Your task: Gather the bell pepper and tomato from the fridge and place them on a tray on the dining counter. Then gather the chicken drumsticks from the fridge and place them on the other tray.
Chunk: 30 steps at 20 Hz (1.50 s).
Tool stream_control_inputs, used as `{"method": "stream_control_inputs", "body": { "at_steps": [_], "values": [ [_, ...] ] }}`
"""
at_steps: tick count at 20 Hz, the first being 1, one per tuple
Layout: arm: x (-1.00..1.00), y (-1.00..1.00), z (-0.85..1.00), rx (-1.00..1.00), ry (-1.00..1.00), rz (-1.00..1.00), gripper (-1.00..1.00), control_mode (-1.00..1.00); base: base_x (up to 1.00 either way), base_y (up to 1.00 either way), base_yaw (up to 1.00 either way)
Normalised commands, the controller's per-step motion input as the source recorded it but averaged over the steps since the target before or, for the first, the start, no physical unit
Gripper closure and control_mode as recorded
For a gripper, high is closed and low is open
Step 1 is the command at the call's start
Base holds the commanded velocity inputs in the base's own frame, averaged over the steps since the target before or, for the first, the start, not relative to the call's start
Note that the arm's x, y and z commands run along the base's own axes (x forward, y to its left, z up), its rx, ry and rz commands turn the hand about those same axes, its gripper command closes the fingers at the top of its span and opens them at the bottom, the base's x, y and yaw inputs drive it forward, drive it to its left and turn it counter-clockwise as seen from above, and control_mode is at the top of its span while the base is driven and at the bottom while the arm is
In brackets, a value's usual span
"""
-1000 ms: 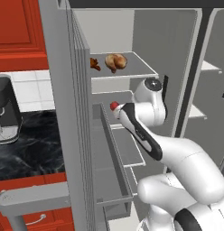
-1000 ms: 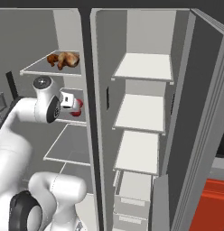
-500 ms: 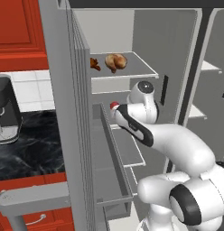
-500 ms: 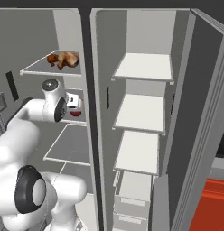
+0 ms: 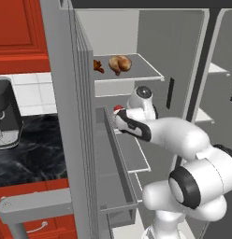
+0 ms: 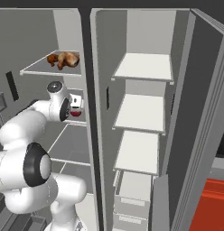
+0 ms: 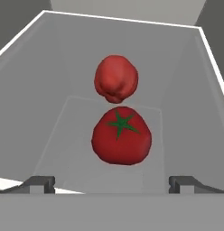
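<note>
Tomato (image 7: 121,140) lies dead ahead of the pincer (image 7: 112,184) in the hand view, at twelve o'clock from the two spread dark tips, apart from both; the bell pepper (image 7: 116,78) sits just beyond it, farther along at twelve. Pale grey walls close in at ten and two o'clock, with a white rim at the sides and back, and bare floor lies at nine and three of the tomato. It is smooth, round and glossy red with a green star-shaped stem; the pepper is lumpy and duller red. From the left base view, the white arm reaches into the open fridge (image 5: 183,56) toward eleven o'clock, a red spot showing just past the wrist; the chicken drumsticks (image 5: 114,64) rest on the shelf above, at twelve. From the right base view, the drumsticks lie on the top shelf at eleven, and flat pale shelves stand at three o'clock.
</note>
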Motion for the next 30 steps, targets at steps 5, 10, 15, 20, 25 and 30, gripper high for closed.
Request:
{"method": "stream_control_inputs", "body": {
  "at_steps": [5, 10, 15, 20, 25, 30],
  "values": [
    [0.30, 0.00, -0.14, 0.00, 0.00, -0.01, -1.00, -1.00, 0.00, 0.00, 0.00],
    [0.31, 0.01, -0.08, 0.00, 0.00, -0.01, -1.00, -1.00, 0.00, 0.00, 0.00],
    [0.02, 0.04, -0.17, 0.00, 0.00, -0.01, -1.00, -1.00, 0.00, 0.00, 0.00],
    [0.01, 0.00, -0.18, 0.00, 0.00, -0.01, -1.00, -1.00, 0.00, 0.00, 0.00],
    [0.20, 0.00, -0.16, 0.00, 0.00, -0.02, -1.00, -1.00, 0.00, 0.00, 0.00],
    [0.14, 0.01, -0.14, 0.00, 0.00, 0.00, -1.00, -1.00, 0.00, 0.00, 0.00]
  ]
}}
